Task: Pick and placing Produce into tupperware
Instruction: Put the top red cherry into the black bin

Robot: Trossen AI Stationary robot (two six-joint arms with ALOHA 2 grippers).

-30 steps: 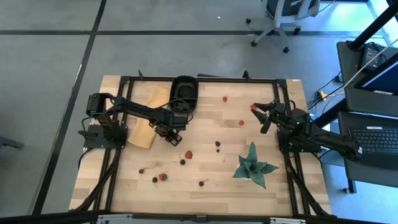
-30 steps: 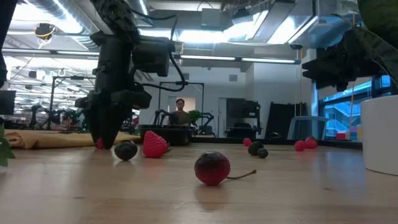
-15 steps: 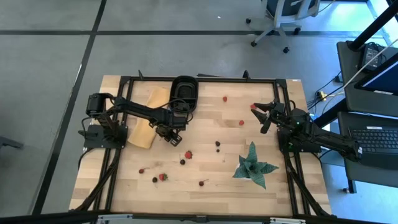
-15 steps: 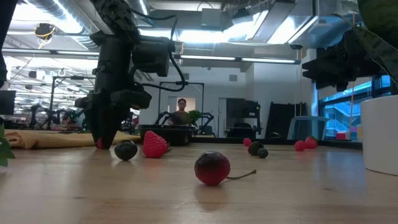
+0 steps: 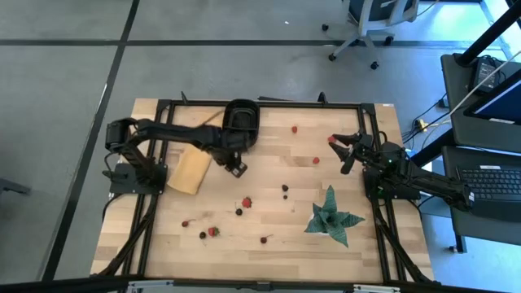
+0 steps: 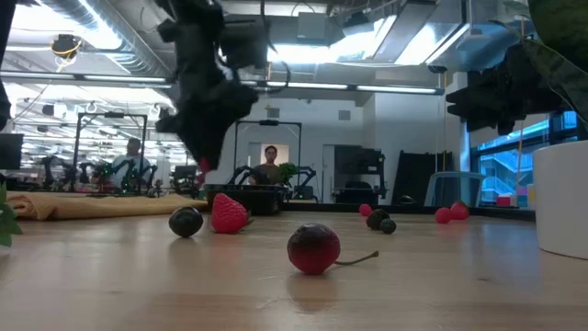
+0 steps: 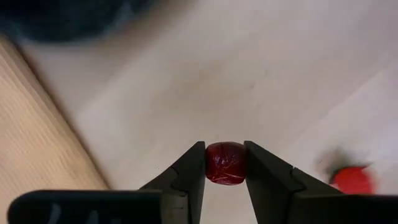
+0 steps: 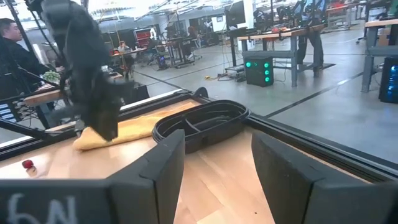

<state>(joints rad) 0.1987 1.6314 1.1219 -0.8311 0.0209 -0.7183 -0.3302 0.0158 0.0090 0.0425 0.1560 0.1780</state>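
1. The pale wooden plank table (image 5: 342, 260) carries both dark arms, the tub, a cloth, a plant and scattered fruit.
2. The folded tan cloth lies on the table's left part, just beside the left arm.
3. The green spiky star-shaped plant (image 5: 332, 215) stands on the right part of the table, near the right arm.
4. The small black rounded-rectangle plastic tub (image 5: 242, 116) sits at the table's far edge, between the two arms; the right wrist view shows it (image 8: 202, 122) divided inside.
5. The left gripper (image 7: 225, 163) hangs above the table just in front of the tub, beside the cloth; its two fingers are clamped on a small dark red berry (image 7: 226, 163), lifted clear of the wood.
6. The right gripper (image 5: 348, 150) waits near the table's right edge, fingers spread apart and holding nothing.
7. The remaining tiny fruits lie loose on the table: a red strawberry (image 5: 247, 201) and a dark near-black berry (image 5: 239, 212) close together at the middle, another strawberry (image 5: 212, 232) toward the near edge, and a red piece (image 5: 295, 129) near the far edge.
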